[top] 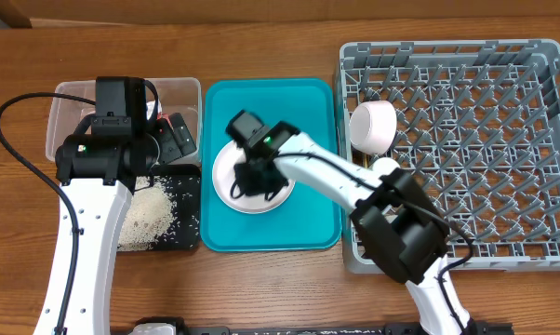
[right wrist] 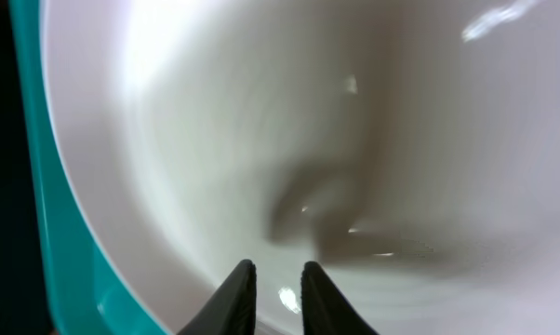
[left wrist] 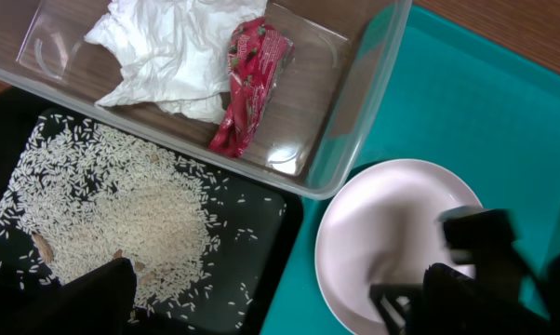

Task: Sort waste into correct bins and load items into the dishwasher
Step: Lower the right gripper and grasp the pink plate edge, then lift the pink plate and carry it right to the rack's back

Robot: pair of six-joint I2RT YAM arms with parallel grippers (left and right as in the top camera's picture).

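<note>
The plate (top: pixel 222 177) was seated on the teal tray (top: pixel 308 112) at the centre of the bench (top: pixel 261 37). The right fingers (right wrist: pixel 238 300) were positioned low over the plate, parted by a narrow gap, with nothing pinched. The left fingers (top: pixel 178 140) were held spread wide above the tub (left wrist: pixel 354 121), in which the napkin (left wrist: pixel 168 46) and wrapper (left wrist: pixel 252 84) were contained. Rice (left wrist: pixel 122 214) was spread in the adjoining black tray (left wrist: pixel 261 279). The bowl (top: pixel 373 126) was lodged in the rack (top: pixel 466 149).
</note>
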